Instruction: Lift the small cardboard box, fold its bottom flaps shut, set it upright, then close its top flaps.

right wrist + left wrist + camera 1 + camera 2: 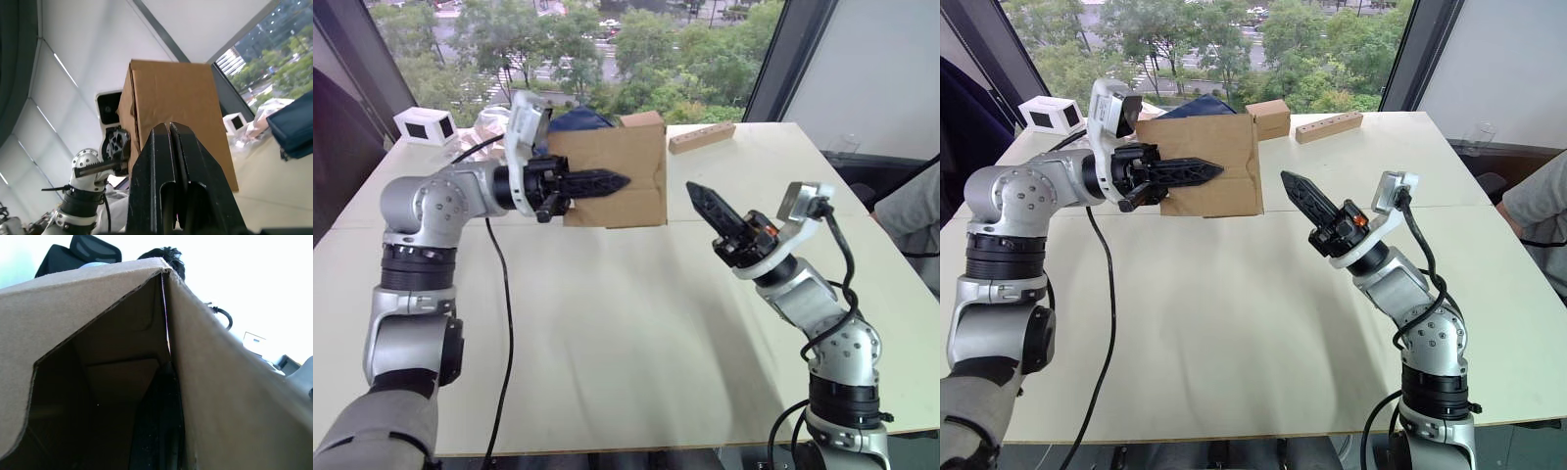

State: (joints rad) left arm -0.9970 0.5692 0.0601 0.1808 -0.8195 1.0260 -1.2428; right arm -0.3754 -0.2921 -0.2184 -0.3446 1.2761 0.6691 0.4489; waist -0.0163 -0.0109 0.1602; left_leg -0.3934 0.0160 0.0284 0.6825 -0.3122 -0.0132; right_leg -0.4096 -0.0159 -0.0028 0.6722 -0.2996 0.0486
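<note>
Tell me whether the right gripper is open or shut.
Shut. The right gripper's two black fingers lie pressed together, holding nothing; it hangs apart from the plain brown cardboard box held by the left gripper.

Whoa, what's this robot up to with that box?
Its left gripper is holding a small cardboard box up off the table, fingers clamped on one wall. The right gripper, fingers shut, is poised just beside the box without touching it. A wooden block and a white box sit at the table's far edge.

small cardboard box (625, 174) | plain brown | raised off table | flaps open
</note>
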